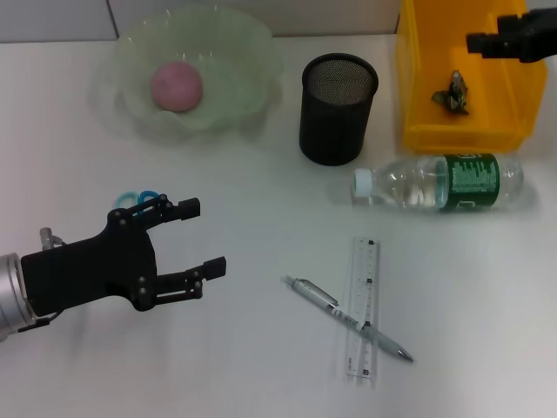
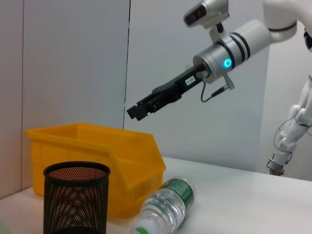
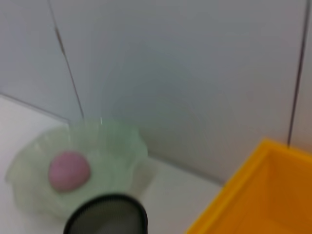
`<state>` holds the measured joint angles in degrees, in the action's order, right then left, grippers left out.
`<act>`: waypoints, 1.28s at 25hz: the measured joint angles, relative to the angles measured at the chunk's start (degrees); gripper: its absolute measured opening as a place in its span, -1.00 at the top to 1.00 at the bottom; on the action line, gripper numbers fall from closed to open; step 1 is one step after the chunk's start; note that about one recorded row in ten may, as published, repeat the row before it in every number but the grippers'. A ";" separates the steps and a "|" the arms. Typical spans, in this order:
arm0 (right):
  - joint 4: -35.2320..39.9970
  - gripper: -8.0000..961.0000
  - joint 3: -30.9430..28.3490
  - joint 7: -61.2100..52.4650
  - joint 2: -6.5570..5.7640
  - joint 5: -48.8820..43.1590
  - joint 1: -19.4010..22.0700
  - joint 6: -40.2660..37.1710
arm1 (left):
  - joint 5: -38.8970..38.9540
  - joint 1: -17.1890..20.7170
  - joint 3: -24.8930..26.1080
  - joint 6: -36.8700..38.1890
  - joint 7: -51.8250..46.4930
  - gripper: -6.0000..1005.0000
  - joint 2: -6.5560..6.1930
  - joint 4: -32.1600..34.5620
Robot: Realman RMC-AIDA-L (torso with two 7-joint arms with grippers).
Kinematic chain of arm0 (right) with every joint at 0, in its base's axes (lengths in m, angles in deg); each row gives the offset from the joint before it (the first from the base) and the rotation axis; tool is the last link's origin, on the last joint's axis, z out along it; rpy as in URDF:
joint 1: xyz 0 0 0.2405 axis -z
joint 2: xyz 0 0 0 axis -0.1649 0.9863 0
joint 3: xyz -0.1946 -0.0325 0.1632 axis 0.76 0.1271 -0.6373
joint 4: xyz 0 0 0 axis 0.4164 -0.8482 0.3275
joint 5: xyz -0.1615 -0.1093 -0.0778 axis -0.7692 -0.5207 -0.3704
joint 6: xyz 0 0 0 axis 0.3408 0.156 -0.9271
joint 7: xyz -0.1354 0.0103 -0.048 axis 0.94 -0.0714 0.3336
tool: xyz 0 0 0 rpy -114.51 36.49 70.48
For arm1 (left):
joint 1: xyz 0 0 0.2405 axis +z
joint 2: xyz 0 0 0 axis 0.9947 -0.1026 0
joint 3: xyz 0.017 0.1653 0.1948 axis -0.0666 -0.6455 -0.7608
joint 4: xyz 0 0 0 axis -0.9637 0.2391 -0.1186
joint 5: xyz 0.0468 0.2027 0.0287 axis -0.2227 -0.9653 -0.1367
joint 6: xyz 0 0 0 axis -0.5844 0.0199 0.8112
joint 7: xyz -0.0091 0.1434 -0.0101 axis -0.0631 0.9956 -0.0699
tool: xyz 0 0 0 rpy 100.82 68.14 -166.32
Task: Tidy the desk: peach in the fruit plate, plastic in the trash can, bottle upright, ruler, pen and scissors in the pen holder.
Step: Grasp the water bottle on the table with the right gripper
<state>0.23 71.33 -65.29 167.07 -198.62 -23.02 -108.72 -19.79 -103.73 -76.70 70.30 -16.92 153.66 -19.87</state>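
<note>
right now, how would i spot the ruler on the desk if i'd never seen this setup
Start at the yellow bin at the far right, then come toward the robot past the lying bottle. The ruler lies flat on the white desk just beyond. It is the clear strip with the pen crossing over it.

Scissors (image 1: 137, 199) mostly hiding behind left gripper (image 1: 202, 237); right gripper (image 1: 477, 43) fingertips blurring, state unclear; trash can (image 1: 418, 96) running off edge.

White desk (image 1: 261, 374); pale grey panelled wall (image 2: 73, 58) behind, dark vertical seams; even light.
</note>
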 joint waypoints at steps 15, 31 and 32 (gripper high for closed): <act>-16.04 -0.58 -0.52 30.79 2.41 32.74 9.66 3.65 | -0.10 0.02 0.00 0.46 -0.06 -0.68 0.13 0.00; -38.48 -0.59 -0.79 58.74 2.39 54.01 10.57 1.43 | 0.08 -0.06 0.00 -0.02 -0.02 -0.68 1.01 -0.06; -40.18 -0.59 -0.81 60.66 2.40 55.63 10.59 1.36 | 0.18 -0.06 0.01 -0.02 -0.02 -0.68 1.03 -0.04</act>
<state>-39.95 70.53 -4.64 169.47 -142.99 -12.43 -107.35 -19.61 -103.79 -76.70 70.27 -16.94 154.69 -19.91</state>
